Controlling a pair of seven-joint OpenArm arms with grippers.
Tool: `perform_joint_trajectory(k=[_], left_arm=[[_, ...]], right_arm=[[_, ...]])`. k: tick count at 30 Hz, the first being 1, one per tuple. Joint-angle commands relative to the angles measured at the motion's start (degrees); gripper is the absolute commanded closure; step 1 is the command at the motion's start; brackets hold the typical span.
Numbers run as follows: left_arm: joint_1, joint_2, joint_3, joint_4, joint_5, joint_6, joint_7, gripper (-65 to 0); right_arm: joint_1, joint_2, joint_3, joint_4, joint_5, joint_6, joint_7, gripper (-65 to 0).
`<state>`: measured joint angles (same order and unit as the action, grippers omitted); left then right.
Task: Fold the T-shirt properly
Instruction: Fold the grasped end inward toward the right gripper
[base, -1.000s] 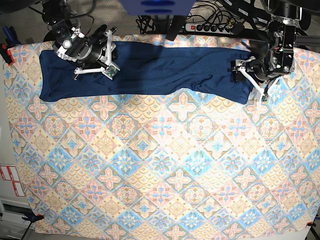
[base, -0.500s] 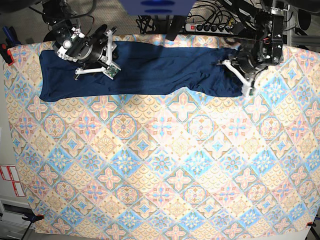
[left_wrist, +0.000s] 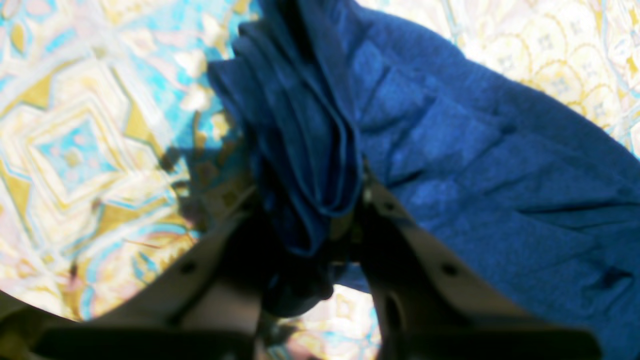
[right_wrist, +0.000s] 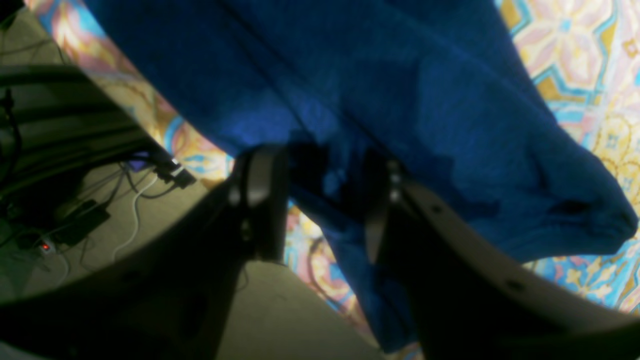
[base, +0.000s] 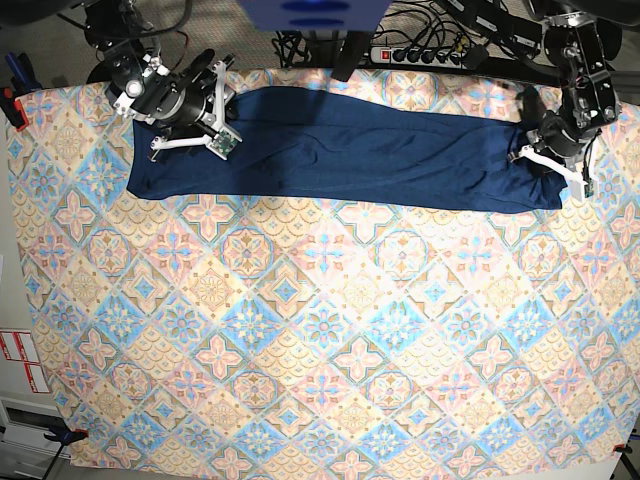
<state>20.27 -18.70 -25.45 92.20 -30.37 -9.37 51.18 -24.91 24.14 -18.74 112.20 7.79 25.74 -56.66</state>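
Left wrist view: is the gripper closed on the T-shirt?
Yes, the left gripper pinches a bunched fold of the T-shirt above the tablecloth.

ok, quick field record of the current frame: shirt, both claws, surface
shirt: navy T-shirt, long band across the far side of the table
left claw: shut on bunched shirt fabric at one end
right claw: jaws apart, over the shirt's other end, fabric between them; grip unclear
surface: patterned tablecloth
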Motion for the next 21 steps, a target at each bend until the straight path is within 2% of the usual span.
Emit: perform_joint_trajectory(k=[1, 5, 9, 12, 18, 21], left_arm=[[-0.1, -1.1, -1.0, 1.0, -0.2, 0.1, -1.2, 0.0], [1.1, -0.6, 0.0, 4.5, -0.6, -0.1, -0.7, 0.0], [3.2, 2.0, 7.8, 12.1, -0.2, 0.0, -0.4, 0.0], [3.6, 4.1, 12.5, 16.0, -0.3, 0.3, 2.1, 0.0], [2.8, 8.9, 17.6, 17.4, -0.2, 0.4, 4.3, 0.0], [2.5, 9.9, 20.9, 17.1, -0.1, 0.4, 4.4, 0.0]], right_arm=[[0.2, 0.5, 0.4, 1.1, 0.3, 0.1, 0.9, -23.2], [0.2, 0.5, 0.7, 1.1, 0.3, 0.1, 1.0, -23.2], [0.3, 0.6, 0.9, 1.1, 0.3, 0.1, 1.0, -23.2], [0.4, 0.6, 0.9, 1.1, 0.3, 0.1, 1.0, -23.2], [0.2, 0.6, 3.8, 1.1, 0.3, 0.1, 1.0, -23.2], [0.2, 0.6, 5.5, 1.1, 0.3, 0.1, 1.0, -23.2]])
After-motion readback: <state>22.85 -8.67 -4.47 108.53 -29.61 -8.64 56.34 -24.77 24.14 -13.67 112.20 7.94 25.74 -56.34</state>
